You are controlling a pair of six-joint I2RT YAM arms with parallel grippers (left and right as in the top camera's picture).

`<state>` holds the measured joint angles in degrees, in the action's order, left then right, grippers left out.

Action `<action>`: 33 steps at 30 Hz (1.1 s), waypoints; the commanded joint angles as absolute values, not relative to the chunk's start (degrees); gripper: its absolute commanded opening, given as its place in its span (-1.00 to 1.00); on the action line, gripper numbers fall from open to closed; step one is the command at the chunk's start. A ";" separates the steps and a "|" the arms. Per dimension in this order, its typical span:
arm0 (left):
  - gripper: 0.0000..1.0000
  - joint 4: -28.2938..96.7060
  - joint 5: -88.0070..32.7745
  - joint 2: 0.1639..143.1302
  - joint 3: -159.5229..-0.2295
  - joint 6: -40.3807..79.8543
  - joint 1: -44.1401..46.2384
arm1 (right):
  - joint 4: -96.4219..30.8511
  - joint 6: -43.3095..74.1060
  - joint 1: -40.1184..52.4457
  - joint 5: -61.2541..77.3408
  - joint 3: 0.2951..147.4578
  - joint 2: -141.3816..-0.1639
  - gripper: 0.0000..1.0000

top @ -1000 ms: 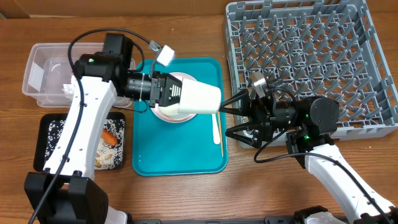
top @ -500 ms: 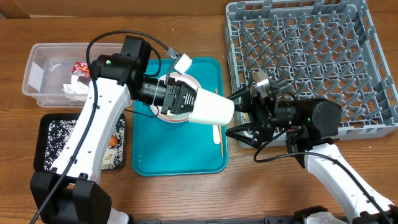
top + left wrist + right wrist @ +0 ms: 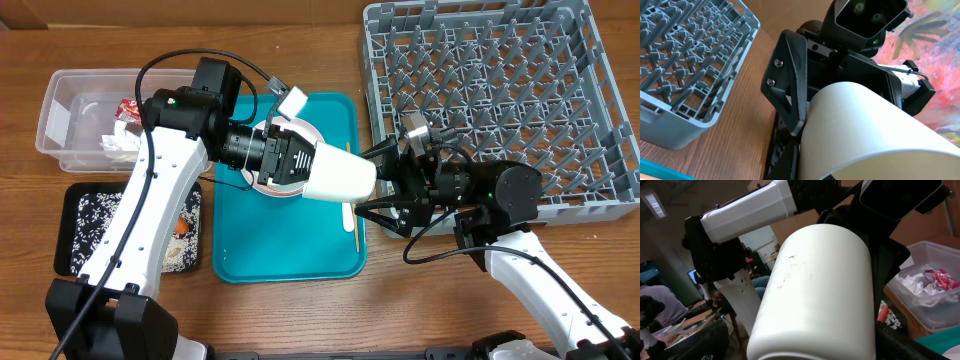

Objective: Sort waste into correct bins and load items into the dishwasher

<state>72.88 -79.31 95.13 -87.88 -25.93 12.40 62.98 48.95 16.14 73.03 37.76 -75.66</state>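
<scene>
Holding the small white round cup on its side, the left gripper pinches its end at 9 o'clock, above the flat teal tray. At 3 o'clock, the right gripper has its black fingers spread wide, one on each side of the cup's free end.

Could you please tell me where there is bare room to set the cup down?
Free: the near half of the teal tray, below the plate and left of the fork; the far rows of the dish rack. Crowded: the tray's right edge, where the left gripper and right gripper meet at the cup.
</scene>
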 commanded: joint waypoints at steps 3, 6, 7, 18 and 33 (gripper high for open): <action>-0.92 72.62 -78.83 94.39 -88.64 -27.24 12.78 | 63.31 47.70 17.41 72.88 38.72 -75.96 0.82; -0.92 72.62 -78.83 94.39 -88.62 -27.27 12.78 | 63.29 47.70 17.52 72.44 38.72 -76.62 0.79; -0.92 72.60 -78.81 94.39 -88.62 -27.27 12.78 | 63.29 47.70 17.52 72.20 38.72 -76.77 0.78; -0.92 72.73 -77.45 94.39 -88.62 -27.22 12.80 | 63.37 47.70 18.15 69.36 38.72 -77.41 0.71; -0.91 72.62 -77.56 94.39 -88.62 -27.22 12.78 | 64.25 47.53 19.57 67.29 38.72 -77.41 0.52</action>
